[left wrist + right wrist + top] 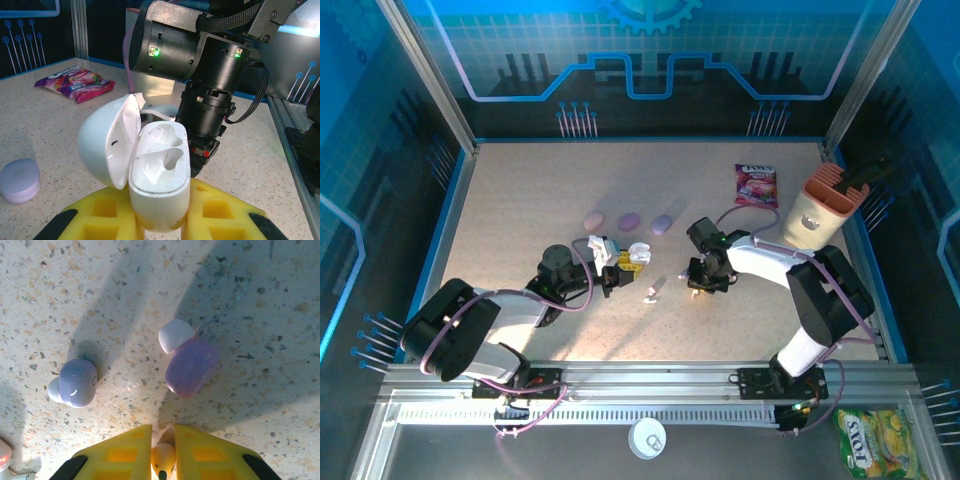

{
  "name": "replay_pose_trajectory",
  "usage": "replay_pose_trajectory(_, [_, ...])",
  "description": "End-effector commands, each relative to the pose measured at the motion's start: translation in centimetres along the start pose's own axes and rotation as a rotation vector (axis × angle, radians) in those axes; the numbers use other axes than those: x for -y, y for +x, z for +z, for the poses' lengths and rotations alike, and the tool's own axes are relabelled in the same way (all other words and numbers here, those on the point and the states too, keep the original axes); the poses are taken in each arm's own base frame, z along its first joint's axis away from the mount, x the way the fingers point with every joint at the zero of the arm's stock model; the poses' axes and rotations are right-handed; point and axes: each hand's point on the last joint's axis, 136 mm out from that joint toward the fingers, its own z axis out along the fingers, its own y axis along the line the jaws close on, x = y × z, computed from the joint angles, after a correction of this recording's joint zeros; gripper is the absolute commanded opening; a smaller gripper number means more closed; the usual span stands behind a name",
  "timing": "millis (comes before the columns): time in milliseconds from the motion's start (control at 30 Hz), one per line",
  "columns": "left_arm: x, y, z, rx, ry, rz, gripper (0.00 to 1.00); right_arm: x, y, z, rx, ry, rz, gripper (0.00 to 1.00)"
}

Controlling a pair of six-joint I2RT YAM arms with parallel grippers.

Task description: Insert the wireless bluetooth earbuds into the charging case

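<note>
Right wrist view: two loose earbuds on the table, lavender and pink, one at left, one near the centre. Pointing straight down, right gripper around a third, cream earbud. Raised, left gripper clamped around one open charging case; three pastel cases beyond.

Speckled table: three pastel cases centre frame, candy packet upper right, loose earbuds just below centre
</note>
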Motion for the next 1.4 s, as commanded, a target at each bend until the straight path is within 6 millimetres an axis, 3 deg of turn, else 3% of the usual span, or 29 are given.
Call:
replay_pose_trajectory(0, [0.0,-0.4,-0.1,0.021,0.005,0.024,0.1,-0.4,0.6,-0.4,-0.006,-0.018,-0.009,0.16])
replay_pose_trajectory(200, [-0.1,-0.4,-0.1,0.018,0.006,0.017,0.1,0.4,0.0,-0.9,0.071,-0.014,-0.015,0.19])
replay_pose_trajectory(433, [-0.1,-0.3,-0.1,0.015,0.006,0.01,0.1,1.3,0.8,0.0,0.014,0.023,-0.044,0.2])
replay_pose_trajectory(767, [-0.1,0.0,-0.1,0.007,0.006,0.005,0.1,0.8,1.9,0.0,-0.02,0.064,-0.086,0.26])
replay_pose_trajectory(1200, [-0.1,0.2,-0.1,0.007,0.004,-0.002,0.1,1.5,2.5,-0.2,-0.038,0.097,-0.089,0.22])
replay_pose_trajectory(1367, [-0.2,0.2,0.0,0.008,0.003,-0.001,0.1,0.2,2.0,-0.8,-0.032,0.057,-0.097,0.27])
